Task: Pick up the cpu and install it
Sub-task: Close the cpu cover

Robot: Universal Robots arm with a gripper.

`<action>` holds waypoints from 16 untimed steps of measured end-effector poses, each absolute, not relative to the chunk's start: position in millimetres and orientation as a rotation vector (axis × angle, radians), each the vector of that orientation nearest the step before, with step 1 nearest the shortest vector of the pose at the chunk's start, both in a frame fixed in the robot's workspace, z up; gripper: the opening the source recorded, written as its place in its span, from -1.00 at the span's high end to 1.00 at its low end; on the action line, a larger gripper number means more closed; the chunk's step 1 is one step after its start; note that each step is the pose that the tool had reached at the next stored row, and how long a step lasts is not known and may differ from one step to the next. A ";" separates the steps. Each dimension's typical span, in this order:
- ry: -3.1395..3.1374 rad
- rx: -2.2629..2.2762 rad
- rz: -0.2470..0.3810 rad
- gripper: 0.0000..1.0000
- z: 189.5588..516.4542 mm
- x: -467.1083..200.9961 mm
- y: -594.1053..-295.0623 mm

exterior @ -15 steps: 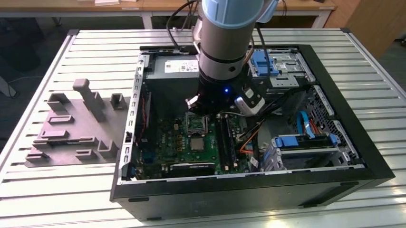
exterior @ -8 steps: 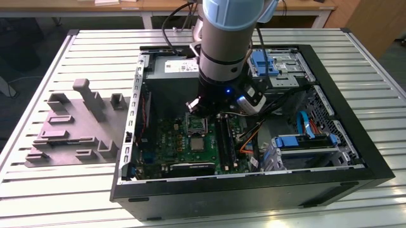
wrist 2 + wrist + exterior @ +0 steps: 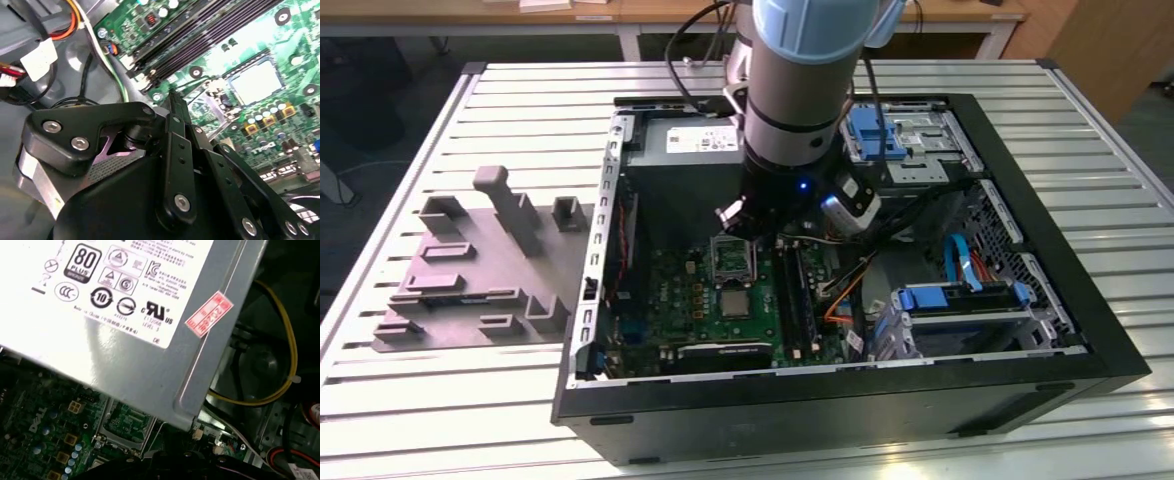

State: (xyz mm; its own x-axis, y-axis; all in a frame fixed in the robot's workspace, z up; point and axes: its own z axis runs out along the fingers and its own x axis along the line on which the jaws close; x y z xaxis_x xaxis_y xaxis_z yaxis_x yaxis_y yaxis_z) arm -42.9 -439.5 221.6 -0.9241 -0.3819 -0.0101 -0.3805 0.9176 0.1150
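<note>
In the exterior view the gripper (image 3: 750, 222) hangs inside the open computer case (image 3: 1067, 330), which stands on the desk (image 3: 480, 400). It is just above the socket's open metal lid (image 3: 731, 258) on the green board (image 3: 674, 300). The lid's long axis runs away from the power supply (image 3: 683, 140), alongside the memory slots (image 3: 793, 290). A shiny square chip (image 3: 736, 300) sits just beyond it. The grey plastic fixture (image 3: 467, 270) lies well apart, outside the case.

In the second wrist view the gripper (image 3: 195, 120) points down at the board. A pale grey flat patch (image 3: 217, 110) lies at its tip. This may be the cpu or socket metal; I cannot tell which, but the fingers are clenched.

In the first wrist view the bare frame is the socket's open lid, and I judge the cpu already seated.
</note>
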 end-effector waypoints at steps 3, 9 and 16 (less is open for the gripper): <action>-3.062 0.632 -0.179 0.79 219.7 -42.5 -437.9; -3.040 0.743 -0.180 0.79 216.9 -41.9 -438.0; -3.048 0.747 -0.237 0.79 213.9 -38.7 -437.6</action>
State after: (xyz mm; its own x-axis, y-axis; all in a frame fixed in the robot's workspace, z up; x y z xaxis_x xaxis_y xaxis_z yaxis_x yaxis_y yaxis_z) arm -38.7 -437.6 213.9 -0.8872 -0.4595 -0.0413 -0.4604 0.8759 0.1442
